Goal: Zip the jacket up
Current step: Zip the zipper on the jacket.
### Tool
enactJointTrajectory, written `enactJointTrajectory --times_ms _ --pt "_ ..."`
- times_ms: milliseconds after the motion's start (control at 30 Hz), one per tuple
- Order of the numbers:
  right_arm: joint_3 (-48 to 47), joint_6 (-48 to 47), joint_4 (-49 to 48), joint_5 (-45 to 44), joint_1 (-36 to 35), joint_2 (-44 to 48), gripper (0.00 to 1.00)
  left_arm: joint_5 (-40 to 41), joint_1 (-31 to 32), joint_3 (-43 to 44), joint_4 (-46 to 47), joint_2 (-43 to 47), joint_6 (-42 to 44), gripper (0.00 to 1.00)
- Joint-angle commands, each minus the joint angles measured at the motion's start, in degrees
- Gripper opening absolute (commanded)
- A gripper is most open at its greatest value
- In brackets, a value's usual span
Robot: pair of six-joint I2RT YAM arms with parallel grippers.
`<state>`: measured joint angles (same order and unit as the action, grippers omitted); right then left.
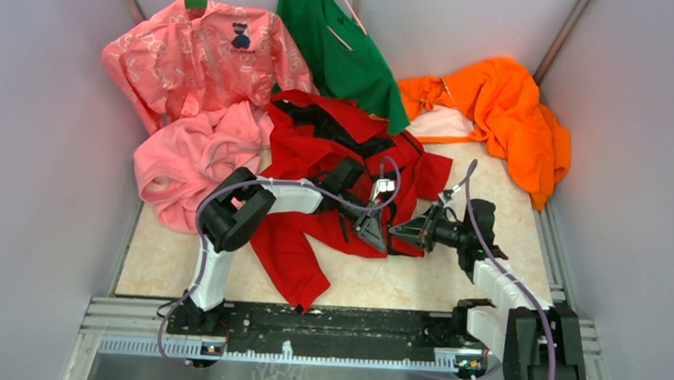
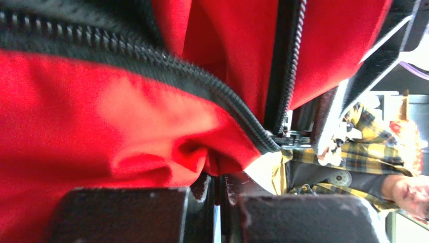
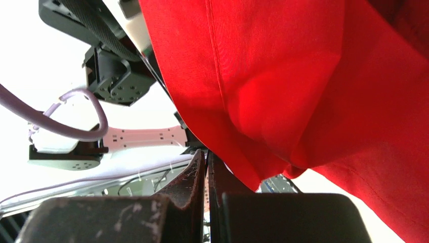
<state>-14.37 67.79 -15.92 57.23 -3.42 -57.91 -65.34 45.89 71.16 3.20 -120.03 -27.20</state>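
The red jacket [image 1: 318, 154] lies crumpled in the middle of the table, front open and dark lining showing. My left gripper [image 1: 373, 229] sits at its lower hem. In the left wrist view that gripper [image 2: 218, 177] is shut on a fold of the red jacket [image 2: 101, 116], just beside the zipper's lower end. Two dark zipper tracks [image 2: 152, 61] run down to the metal slider [image 2: 294, 139]. My right gripper [image 1: 398, 234] faces the left one at the same hem. In its own view it [image 3: 206, 154] is shut, with the edge of the jacket [image 3: 283, 76] at the tips.
A pink fleece garment [image 1: 187, 160] lies left of the jacket. A pink patterned shirt [image 1: 201, 52] and a green garment [image 1: 341, 42] hang behind. An orange garment [image 1: 503, 112] is heaped at the back right. Walls close in both sides.
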Motion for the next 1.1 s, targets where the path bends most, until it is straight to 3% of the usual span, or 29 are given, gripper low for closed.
enactJointTrajectory --times_ms 0,267,733,800,900,967,1000,1067 --pt "-7.71 -2.11 -7.47 1.15 2.21 0.13 0.0 4.66 2.54 -3.13 -5.76 0.22 2.3 0.0" --pt "-9.85 -0.75 -11.11 -0.04 3.16 -4.05 0.0 6.43 5.71 -12.29 3.36 3.13 -3.27 0.0" --pt "-17.85 3.02 -20.83 0.06 2.11 -10.9 0.0 14.03 7.75 -29.05 14.68 18.55 -9.84 0.0" --pt "-20.5 -5.65 -19.36 5.6 -0.02 -9.78 0.0 14.75 7.77 -28.99 15.58 19.46 -10.36 0.03" --pt "-28.4 -32.34 1.24 11.82 -0.15 -7.26 0.02 16.26 7.74 -28.46 16.55 20.09 -10.72 0.13" --pt "-34.74 -55.87 25.24 13.09 0.44 -7.21 0.23 18.1 7.73 -28.72 16.37 21.12 -10.21 0.25" --pt "-37.58 -68.44 35.03 13.66 0.44 -7.62 0.38 19.19 7.79 -29.21 16.51 22.07 -9.85 0.32" --pt "-41.12 -99.69 53.33 15.51 0.2 -8.17 0.59 22.77 7.81 -31.01 16.92 25.47 -8.8 0.43"
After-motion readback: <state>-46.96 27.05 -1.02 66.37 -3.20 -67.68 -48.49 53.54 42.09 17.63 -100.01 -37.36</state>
